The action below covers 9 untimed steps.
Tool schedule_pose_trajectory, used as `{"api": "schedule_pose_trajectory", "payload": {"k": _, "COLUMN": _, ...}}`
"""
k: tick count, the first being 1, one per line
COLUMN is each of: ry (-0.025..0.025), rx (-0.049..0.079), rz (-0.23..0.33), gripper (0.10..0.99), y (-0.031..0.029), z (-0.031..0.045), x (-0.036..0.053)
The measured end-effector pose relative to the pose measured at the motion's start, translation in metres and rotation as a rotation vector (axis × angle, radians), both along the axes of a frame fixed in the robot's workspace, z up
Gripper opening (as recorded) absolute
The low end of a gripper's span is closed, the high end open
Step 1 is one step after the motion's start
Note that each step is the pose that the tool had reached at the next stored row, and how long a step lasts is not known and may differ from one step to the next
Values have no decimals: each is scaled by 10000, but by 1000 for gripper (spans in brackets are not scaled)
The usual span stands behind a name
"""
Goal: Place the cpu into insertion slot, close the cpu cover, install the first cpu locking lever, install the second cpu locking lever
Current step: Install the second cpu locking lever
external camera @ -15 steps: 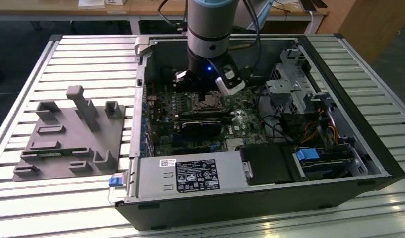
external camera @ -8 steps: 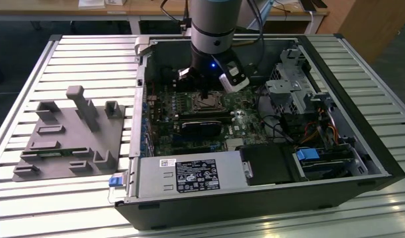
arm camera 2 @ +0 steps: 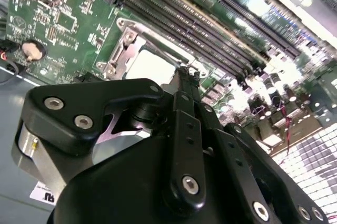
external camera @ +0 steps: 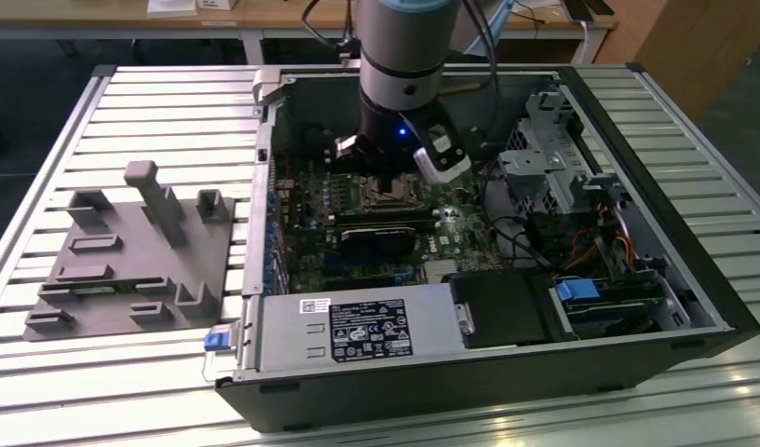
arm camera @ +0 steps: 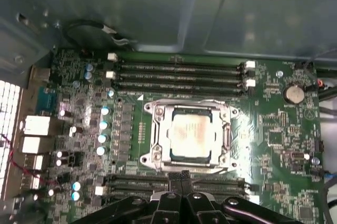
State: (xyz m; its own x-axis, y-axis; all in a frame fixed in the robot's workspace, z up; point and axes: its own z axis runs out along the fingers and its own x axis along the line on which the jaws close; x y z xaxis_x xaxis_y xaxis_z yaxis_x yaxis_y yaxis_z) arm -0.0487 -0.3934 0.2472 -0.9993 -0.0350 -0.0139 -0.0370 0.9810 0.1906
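With the cpu (arm camera: 190,133) seated in the insertion slot at frame centre under the lowered cpu cover (arm camera: 190,112), the empty, closed fingers (arm camera: 180,177) hover at its edge, apparently tackling a locking lever.

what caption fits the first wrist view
Black pincer poised beside silvery metal cpu cover closed over dull metal-topped cpu on green board.
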Motion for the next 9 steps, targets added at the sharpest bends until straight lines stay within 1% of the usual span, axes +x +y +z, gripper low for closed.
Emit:
{"api": "schedule_pose_trajectory", "payload": {"k": 4, "ry": 68, "rx": 1, "rz": -17, "gripper": 106, "y": -28, "z": -36, "x": 3}}
{"api": "schedule_pose_trajectory", "payload": {"k": 7, "ry": 110, "rx": -1, "rz": -20, "gripper": 106, "y": -30, "z": -86, "x": 2}}
{"api": "schedule_pose_trajectory", "payload": {"k": 9, "ry": 127, "rx": 1, "rz": -20, "gripper": 106, "y": -30, "z": -122, "x": -3}}
